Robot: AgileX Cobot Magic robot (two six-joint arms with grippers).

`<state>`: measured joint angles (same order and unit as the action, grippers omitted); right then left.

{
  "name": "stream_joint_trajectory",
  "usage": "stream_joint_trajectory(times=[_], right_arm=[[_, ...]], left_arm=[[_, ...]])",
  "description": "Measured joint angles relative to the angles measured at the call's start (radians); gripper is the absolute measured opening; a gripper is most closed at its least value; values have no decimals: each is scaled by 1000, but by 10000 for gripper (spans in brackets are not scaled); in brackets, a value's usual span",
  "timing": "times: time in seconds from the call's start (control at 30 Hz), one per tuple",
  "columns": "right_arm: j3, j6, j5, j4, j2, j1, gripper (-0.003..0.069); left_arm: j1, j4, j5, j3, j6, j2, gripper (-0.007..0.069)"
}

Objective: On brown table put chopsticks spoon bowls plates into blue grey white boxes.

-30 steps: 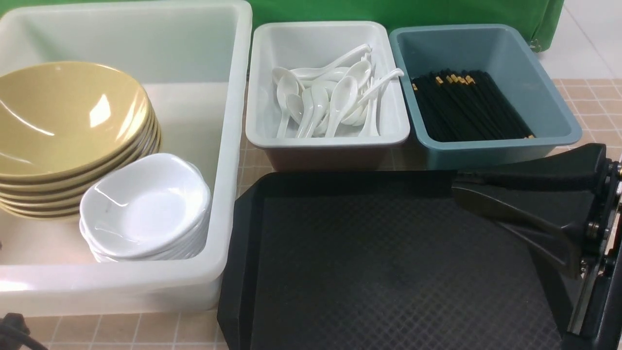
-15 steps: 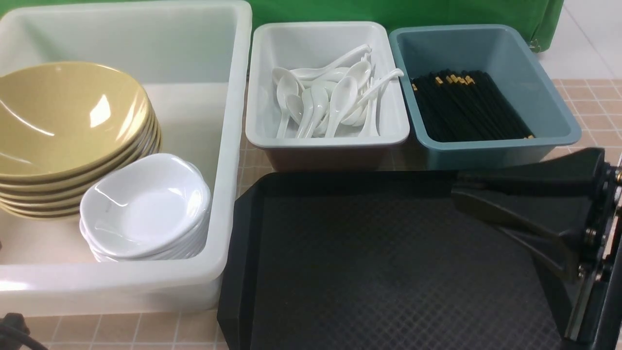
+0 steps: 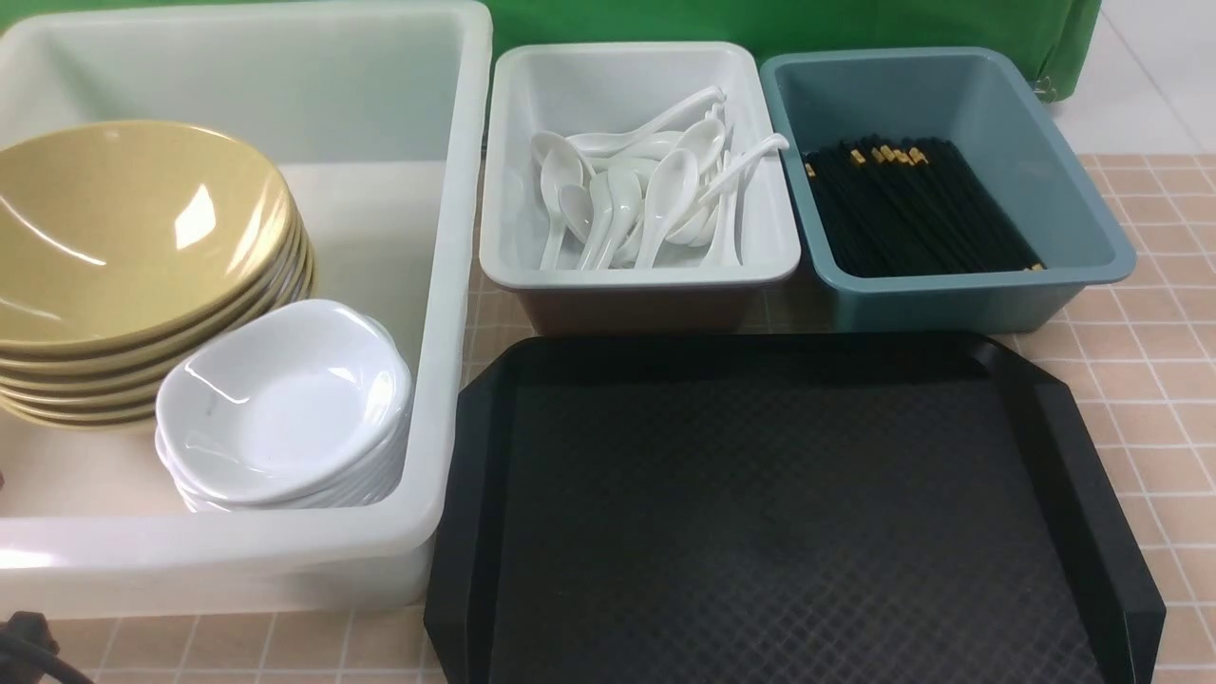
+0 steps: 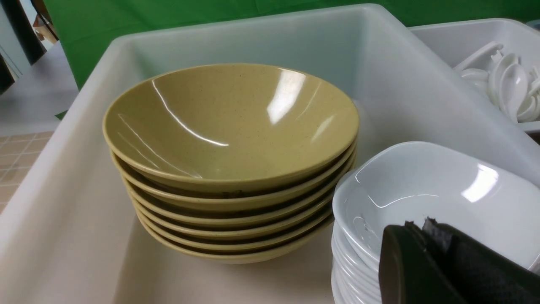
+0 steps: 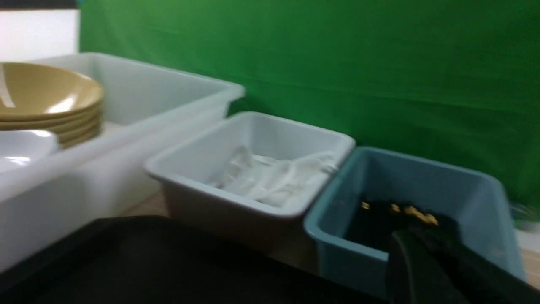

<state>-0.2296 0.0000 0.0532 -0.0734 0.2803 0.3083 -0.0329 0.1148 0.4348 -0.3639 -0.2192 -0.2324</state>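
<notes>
Several olive-yellow bowls (image 3: 123,228) are stacked in the big white tub (image 3: 456,285), with a stack of small white plates (image 3: 285,399) beside them. White spoons (image 3: 636,190) lie in the grey bin (image 3: 636,275). Black chopsticks (image 3: 912,209) lie in the blue bin (image 3: 950,285). Neither gripper shows in the front view. In the left wrist view my left gripper (image 4: 419,223) is shut and empty, in front of the plates, next to the bowls (image 4: 228,126). In the blurred right wrist view my right gripper (image 5: 415,236) looks shut and empty, in front of the blue bin (image 5: 337,236).
A black textured tray (image 3: 779,513) lies on the brown table (image 3: 1159,342) in front of the grey and blue bins, with nothing on it. A green cloth (image 3: 760,24) hangs behind the bins. A black cable end (image 3: 24,646) shows at the near left corner.
My right gripper, seen over the tray's right side in the earlier front frames, has drawn back to the right and out of the front view. Nothing else moved.
</notes>
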Motion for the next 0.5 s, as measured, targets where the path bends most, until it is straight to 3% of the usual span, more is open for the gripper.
stream_joint_trajectory(times=[0.03, 0.17, 0.27, 0.5], right_arm=[[8, 0, 0, 0, -7, -12, 43], [168, 47, 4, 0, -154, -238, 43], [244, 58, 43, -10, -249, -327, 43], [257, 62, 235, -24, -292, -371, 43]], left_arm=[[0, 0, 0, 0, 0, 0, 1], [0, 0, 0, 0, 0, 0, 1], [0, 0, 0, 0, 0, 0, 1], [0, 0, 0, 0, 0, 0, 1]])
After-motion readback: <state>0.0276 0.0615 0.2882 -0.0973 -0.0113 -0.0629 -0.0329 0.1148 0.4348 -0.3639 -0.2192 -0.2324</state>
